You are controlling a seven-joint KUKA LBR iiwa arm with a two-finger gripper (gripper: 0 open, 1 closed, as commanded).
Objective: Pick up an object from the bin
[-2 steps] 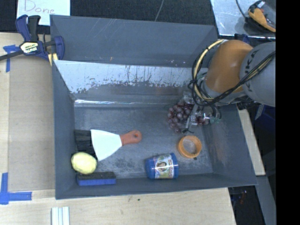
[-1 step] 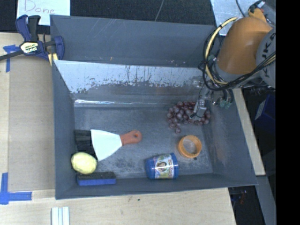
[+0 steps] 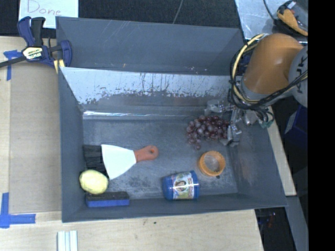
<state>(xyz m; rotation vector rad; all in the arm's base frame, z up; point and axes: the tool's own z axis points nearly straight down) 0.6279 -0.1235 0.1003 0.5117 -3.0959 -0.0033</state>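
My gripper hangs at the right side of the bin, under the orange-covered wrist, its fingers just right of a bunch of dark purple grapes. The grapes lie on the bin floor, touching or nearly touching the fingers. Nothing shows clearly between the fingers. An orange roll of tape lies just below the gripper. A blue can with a picture label lies on its side lower down, near the front wall.
At the left of the bin lie a white scraper with an orange-brown handle, a black block, a yellow lemon-like ball and a blue bar. The arm reaches in over the right rim.
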